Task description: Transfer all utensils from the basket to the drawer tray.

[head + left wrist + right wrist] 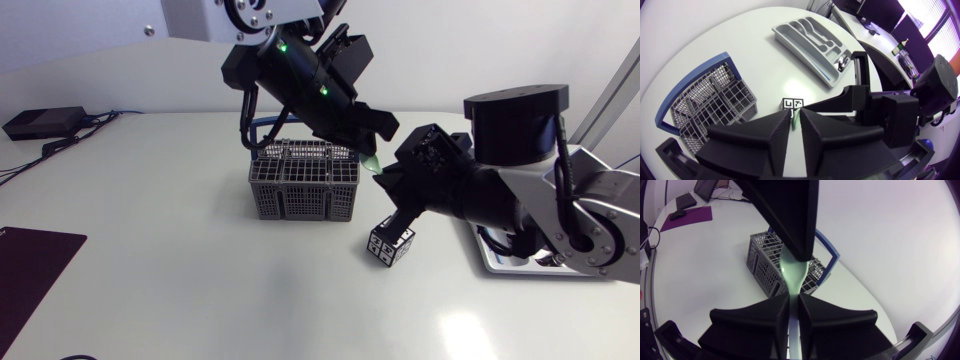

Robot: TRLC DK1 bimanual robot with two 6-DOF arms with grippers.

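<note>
Handover above the bench (150, 220): the left hand (794, 119) pinches the bowl end of a pale green spoon (793, 272) just beside the grey basket (303, 185), while the right hand (793, 301) sits narrow on its handle, and both appear to grip. The next move likely calls for the left to let go, so the right can carry the spoon to the drawer tray (805, 31), which lies well apart.

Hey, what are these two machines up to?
The two robot arms meet in mid-air just beside the grey wire basket. The left tool and the right tool are both clamped on one pale green utensil, each at one end, so it looks like a handover. The grey drawer tray lies further off, on the right arm's side.
</note>
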